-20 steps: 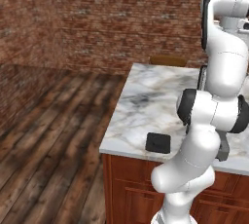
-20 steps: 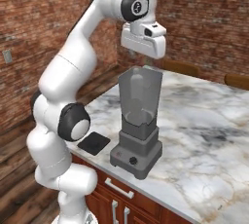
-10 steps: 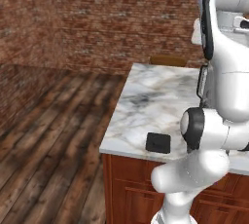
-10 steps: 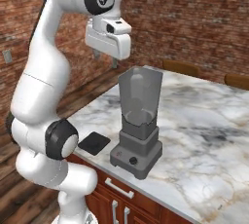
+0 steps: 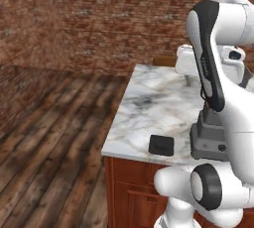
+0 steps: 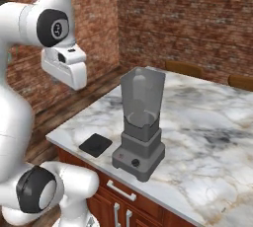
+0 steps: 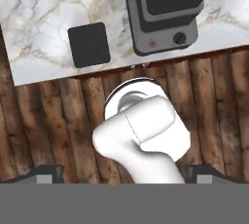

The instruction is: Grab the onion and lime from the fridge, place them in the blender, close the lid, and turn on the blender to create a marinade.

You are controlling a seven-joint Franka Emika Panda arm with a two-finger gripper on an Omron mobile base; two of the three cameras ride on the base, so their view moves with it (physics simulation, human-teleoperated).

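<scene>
1. Blender [image 6: 140, 132] stands near the front edge of the marble surface [image 6: 207, 127], its dark grey base carrying a knob on the front face and the clear grey jar upright on top, open at the rim.
2. Lid [image 6: 96, 144], a flat black square cap, lies flat on the surface just beside the blender base, on the side nearer the corner, apart from it and close to the front edge.
3. From the hand view, the lid [image 7: 89, 44] and the blender base [image 7: 163, 21] sit side by side along the edge of the surface, with the wooden floor [image 7: 44, 121] below them.
4. Claw [image 7: 124, 172] hangs high above the floor in front of the surface, its 2 dark tips spread wide at the far corners of the hand view with nothing between them.
5. Below the surface is a red-brown cupboard [image 6: 123, 204] with metal handles.
6. Beyond the surface rises a brick wall [image 6: 197, 18]; the brown shapes at the far edge may be chair backs [image 6: 184, 68].
</scene>
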